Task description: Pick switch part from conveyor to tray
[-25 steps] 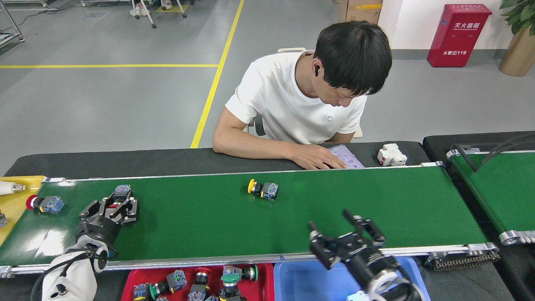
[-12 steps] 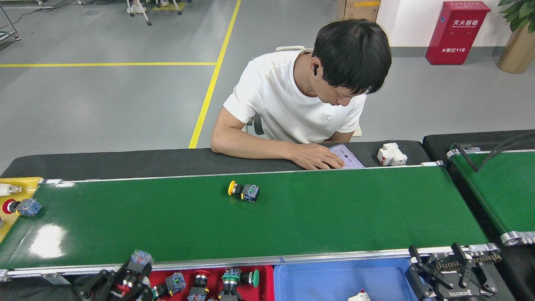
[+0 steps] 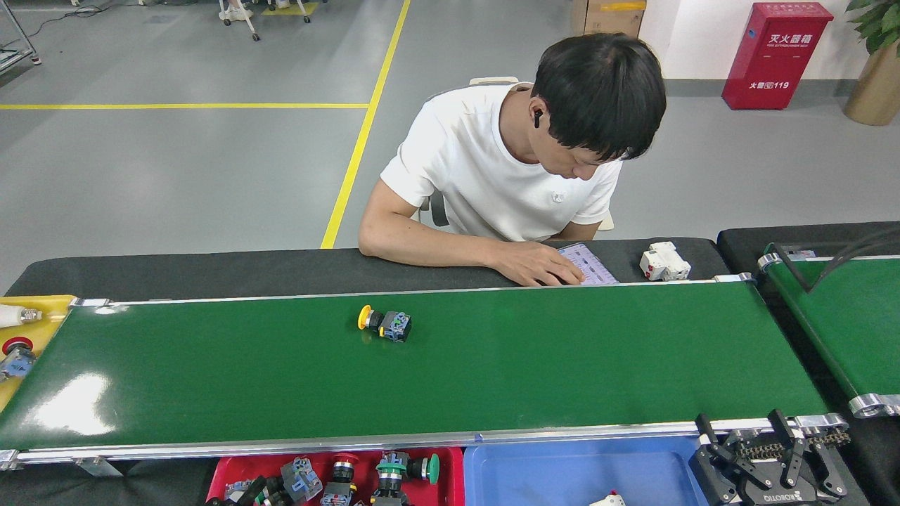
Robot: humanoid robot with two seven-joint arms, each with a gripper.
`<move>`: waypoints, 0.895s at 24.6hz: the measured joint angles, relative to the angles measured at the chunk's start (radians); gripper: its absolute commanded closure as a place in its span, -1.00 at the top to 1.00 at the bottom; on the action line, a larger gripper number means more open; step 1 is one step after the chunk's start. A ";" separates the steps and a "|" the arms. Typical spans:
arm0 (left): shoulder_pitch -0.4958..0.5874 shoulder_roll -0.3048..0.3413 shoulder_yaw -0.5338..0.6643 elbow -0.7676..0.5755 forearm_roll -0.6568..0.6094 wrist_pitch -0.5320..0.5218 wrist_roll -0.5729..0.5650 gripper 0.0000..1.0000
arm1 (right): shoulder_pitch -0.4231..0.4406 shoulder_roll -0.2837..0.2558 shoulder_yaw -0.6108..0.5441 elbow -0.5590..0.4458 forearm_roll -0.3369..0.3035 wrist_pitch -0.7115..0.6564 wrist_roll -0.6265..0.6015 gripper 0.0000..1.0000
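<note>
A switch part (image 3: 384,325) with a yellow cap and a grey-blue body lies on its side on the conveyor (image 3: 534,365), left of the middle. The red tray (image 3: 450,464) at the bottom edge holds several switch parts with red and green caps. My right gripper (image 3: 738,424) sits low at the bottom right, beyond the conveyor's near corner, open with nothing between its fingers. Only a dark bit of my left gripper (image 3: 249,490) shows at the bottom edge over the red tray's left end, too little to judge its state.
A blue tray (image 3: 562,467) stands right of the red one. A yellow tray (image 3: 42,327) at the belt's left end holds a red-capped part (image 3: 15,351). A person leans on the black table behind, hand (image 3: 534,268) beside a tablet (image 3: 589,261) and a white part (image 3: 664,261). A second green belt (image 3: 844,330) runs at right.
The yellow-capped part rode left along the belt. The red-capped part went off the left end into the yellow tray. My left gripper moved to the red tray; the right withdrew to the bottom right.
</note>
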 measured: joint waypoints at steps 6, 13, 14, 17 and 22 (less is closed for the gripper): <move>-0.005 -0.118 0.224 0.000 0.158 0.006 -0.132 1.00 | -0.001 0.000 0.000 0.000 0.000 -0.004 0.000 0.96; -0.015 -0.118 0.313 0.026 0.237 0.019 -0.222 1.00 | -0.031 0.000 0.000 0.030 0.000 -0.005 -0.003 0.96; -0.028 -0.118 0.313 0.033 0.237 0.027 -0.225 1.00 | -0.037 0.000 0.000 0.036 0.000 -0.003 -0.002 0.96; -0.124 -0.108 0.305 0.086 0.221 0.048 -0.233 1.00 | -0.040 0.000 0.000 0.043 0.000 0.003 0.002 0.96; -0.289 -0.072 0.300 0.191 0.096 0.061 -0.238 1.00 | -0.058 0.000 0.000 0.044 0.000 0.005 0.006 0.96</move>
